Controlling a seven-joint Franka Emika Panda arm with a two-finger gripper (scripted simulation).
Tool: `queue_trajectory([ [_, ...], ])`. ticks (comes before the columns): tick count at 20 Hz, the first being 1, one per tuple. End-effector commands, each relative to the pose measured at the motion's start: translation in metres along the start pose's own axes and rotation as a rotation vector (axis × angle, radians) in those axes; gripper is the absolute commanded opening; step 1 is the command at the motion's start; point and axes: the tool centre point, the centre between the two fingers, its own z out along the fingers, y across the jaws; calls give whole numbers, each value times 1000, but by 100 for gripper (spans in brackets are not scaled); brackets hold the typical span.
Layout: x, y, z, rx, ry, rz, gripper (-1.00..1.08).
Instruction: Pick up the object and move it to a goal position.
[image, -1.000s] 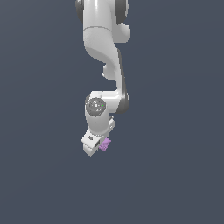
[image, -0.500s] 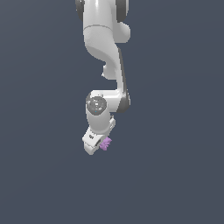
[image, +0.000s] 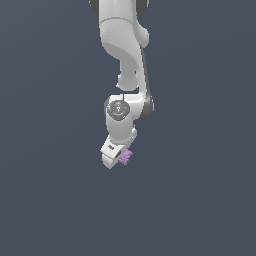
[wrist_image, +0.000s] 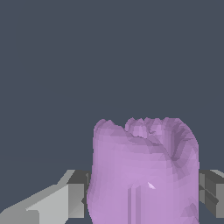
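Observation:
The object is a small light-purple knobbly block (image: 125, 157), seen at the tip of my white gripper (image: 118, 159) in the exterior view. In the wrist view the block (wrist_image: 144, 170) fills the space between my two grey fingers (wrist_image: 78, 194), which press on its two sides. The gripper is shut on the block and holds it in the air, tilted toward the exterior view's left. No goal marker shows in either view.
The white arm (image: 122, 50) comes down from the top of the exterior view. Around it there is only a plain dark grey-blue background (image: 200, 200).
The gripper with the block has shifted slightly toward the exterior view's right. The grip on the block is the same.

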Motion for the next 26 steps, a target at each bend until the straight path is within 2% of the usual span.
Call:
queue_trajectory([
  [1,2,-15,-8,-1,0,-1,-100],
  [17,18,-142,-73,-2,-2,-1,-100],
  [26,26,-185,-96,-2,-1,-1,-100],
])
